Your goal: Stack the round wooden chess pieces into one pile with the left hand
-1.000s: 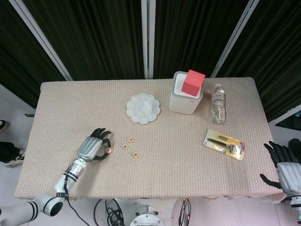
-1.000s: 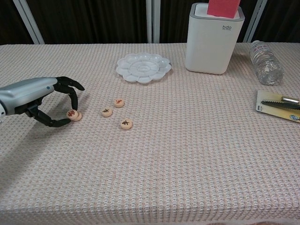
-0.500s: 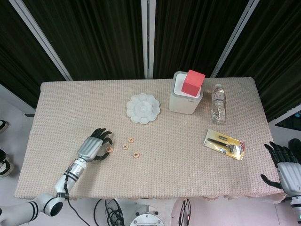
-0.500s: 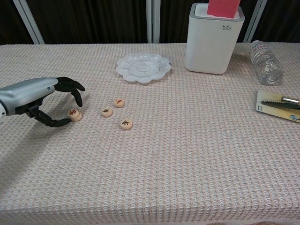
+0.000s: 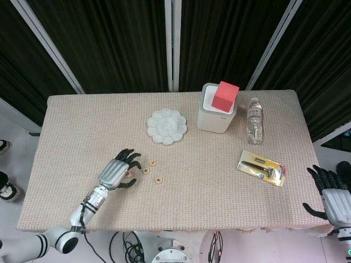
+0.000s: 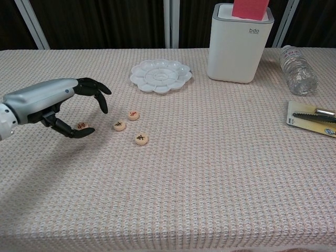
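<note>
Chest view: left hand (image 6: 58,105) hovers open w/ nothing held, fingers arched over leftmost round wooden chess piece (image 6: 82,126); three other round wooden pieces (image 6: 131,125) lie just right, apart, unstacked. Risk: fingers knock the piece sideways instead of pinching it.

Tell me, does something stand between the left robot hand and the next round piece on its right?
Nothing visible does. Between the left robot hand and the nearest free chess piece lies only bare tablecloth.
</note>
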Available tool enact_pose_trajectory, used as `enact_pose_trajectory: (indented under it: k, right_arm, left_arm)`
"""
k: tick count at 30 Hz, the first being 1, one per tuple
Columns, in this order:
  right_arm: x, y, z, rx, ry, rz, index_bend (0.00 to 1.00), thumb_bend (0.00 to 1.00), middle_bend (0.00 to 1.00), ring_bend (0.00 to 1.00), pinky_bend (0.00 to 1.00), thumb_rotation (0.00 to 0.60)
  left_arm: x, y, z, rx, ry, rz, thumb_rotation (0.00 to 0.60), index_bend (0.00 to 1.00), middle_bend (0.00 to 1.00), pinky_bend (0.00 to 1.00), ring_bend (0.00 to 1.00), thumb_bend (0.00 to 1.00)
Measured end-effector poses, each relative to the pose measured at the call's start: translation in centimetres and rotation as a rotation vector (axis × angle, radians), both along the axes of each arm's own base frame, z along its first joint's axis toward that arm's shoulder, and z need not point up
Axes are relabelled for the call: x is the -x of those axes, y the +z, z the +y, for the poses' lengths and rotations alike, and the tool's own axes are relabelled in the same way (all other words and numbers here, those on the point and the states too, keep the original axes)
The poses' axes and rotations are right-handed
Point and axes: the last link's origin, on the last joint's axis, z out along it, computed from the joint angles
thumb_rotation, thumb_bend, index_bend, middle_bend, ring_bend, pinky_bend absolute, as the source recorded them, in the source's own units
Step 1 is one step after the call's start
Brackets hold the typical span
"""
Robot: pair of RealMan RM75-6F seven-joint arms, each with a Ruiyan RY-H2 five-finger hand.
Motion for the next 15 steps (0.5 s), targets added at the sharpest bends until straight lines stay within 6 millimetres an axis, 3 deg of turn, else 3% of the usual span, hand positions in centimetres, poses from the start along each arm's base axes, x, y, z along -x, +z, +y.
enact_pose_trajectory:
  k: [15]
  right_arm:
    - [0.5,0.4,-0.1,0.011,-0.011,-0.006,0.00,0.15,0.00,0.00,0.00,0.600]
  left_arm:
    - [-1.9,-2.8,0.7,-0.028,0.086,0.062,0.600,0.39,0.13,0.00,0.00,0.31]
